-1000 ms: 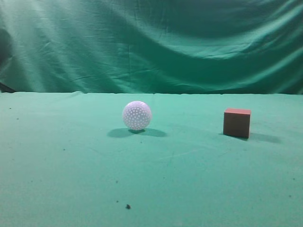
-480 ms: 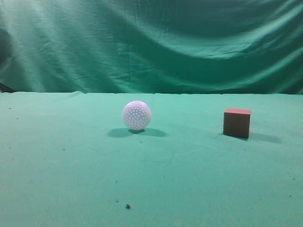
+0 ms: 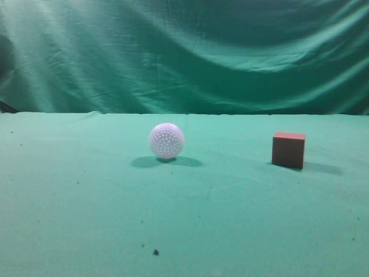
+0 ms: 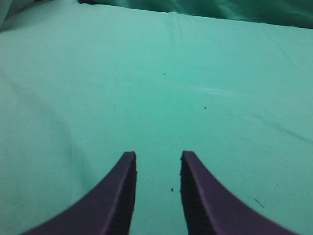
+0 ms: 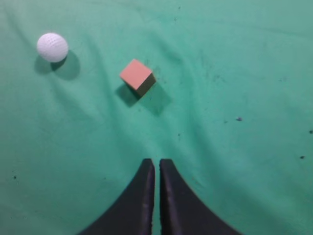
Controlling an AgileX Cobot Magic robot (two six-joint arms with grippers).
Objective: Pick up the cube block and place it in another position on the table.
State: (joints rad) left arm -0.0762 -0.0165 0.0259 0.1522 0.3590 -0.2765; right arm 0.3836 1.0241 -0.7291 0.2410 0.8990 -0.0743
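The cube block (image 3: 288, 150), reddish-brown with a salmon-red top, stands on the green table (image 3: 230, 219) at the right of the exterior view. It also shows in the right wrist view (image 5: 138, 76), well ahead of my right gripper (image 5: 157, 161), which is shut and empty high above the cloth. My left gripper (image 4: 157, 155) is open and empty over bare green cloth; the cube does not show in the left wrist view. Neither gripper shows in the exterior view.
A white dimpled ball (image 3: 166, 141) rests left of the cube, near the table's middle; it also shows in the right wrist view (image 5: 52, 47) at the upper left. A wrinkled green curtain (image 3: 184, 52) hangs behind the table. Small dark specks (image 3: 155, 251) dot the cloth.
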